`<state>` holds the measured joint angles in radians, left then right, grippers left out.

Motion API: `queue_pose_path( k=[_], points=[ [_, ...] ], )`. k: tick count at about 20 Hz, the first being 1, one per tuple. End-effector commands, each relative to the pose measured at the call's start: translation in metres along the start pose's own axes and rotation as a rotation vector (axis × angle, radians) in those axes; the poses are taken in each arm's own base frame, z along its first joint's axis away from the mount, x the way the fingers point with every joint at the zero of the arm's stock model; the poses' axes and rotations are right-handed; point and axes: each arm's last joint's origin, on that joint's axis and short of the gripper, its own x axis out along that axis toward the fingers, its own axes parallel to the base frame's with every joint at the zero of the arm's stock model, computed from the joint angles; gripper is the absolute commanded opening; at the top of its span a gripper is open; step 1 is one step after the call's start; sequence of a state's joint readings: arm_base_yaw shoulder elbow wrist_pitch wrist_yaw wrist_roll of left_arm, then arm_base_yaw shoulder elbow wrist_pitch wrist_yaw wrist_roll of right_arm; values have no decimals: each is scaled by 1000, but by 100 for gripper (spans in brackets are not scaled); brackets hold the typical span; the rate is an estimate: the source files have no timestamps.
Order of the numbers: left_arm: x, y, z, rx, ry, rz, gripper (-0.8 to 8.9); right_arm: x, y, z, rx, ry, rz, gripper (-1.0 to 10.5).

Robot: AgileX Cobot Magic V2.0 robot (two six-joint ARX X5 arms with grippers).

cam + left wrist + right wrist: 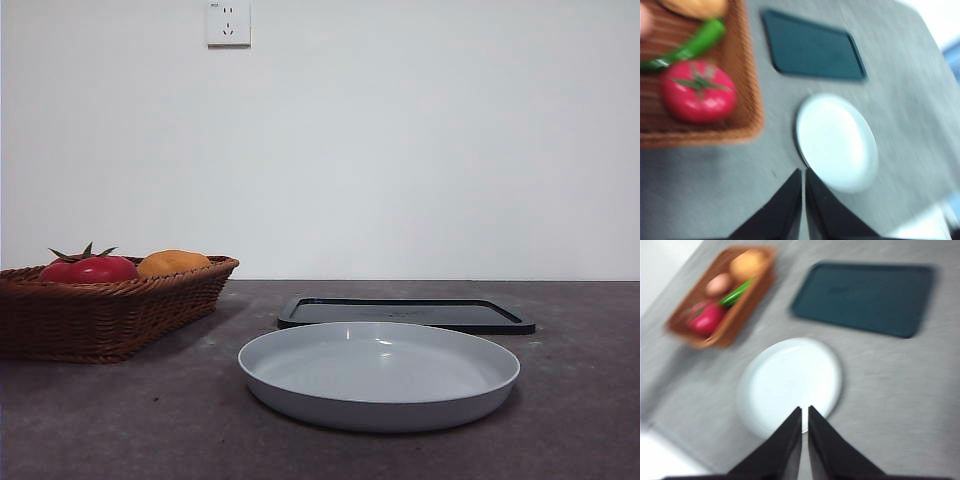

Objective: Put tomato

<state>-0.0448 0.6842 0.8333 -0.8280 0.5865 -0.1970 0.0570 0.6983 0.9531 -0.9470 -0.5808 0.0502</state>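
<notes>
The red tomato (90, 268) with a green spiky stem lies in a brown wicker basket (100, 315) at the left of the table. It also shows in the left wrist view (698, 92) and, blurred, in the right wrist view (706, 320). A pale grey plate (378, 375) sits in the middle. My left gripper (803, 172) is shut and empty, high above the table near the plate (837, 142). My right gripper (804, 410) is shut and empty, high above the plate's near rim (790, 385). Neither gripper shows in the front view.
The basket also holds an orange-yellow fruit (172, 262), a green pepper (695, 45) and a small pale pink fruit (718, 284). A dark flat tray (405, 313) lies behind the plate. A wall socket (228, 22) is on the back wall.
</notes>
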Motion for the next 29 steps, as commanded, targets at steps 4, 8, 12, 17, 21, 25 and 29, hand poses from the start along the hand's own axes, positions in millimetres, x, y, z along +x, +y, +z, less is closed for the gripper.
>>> queue_pose_path(
  k=[4,8,12,17,21,25,29],
  points=[
    [-11,-22,11,104,79,-83,10,-1,22,15,-112,115,132,11],
    [-14,-27,10,117,99,-98,10,1,29,10,-159,164,183,11],
    [-14,-27,11,132,97,-100,10,2,32,9,-184,177,201,11],
    [-14,-27,11,132,95,-99,92,2,32,9,-189,176,201,12],
    [-14,-27,11,136,89,-101,271,2,32,9,-189,176,201,66],
    [-14,-27,11,136,89,-99,383,2,32,9,-190,175,198,276],
    [-13,-26,12,138,80,-49,415,2,31,9,-190,175,193,404]
  ],
)
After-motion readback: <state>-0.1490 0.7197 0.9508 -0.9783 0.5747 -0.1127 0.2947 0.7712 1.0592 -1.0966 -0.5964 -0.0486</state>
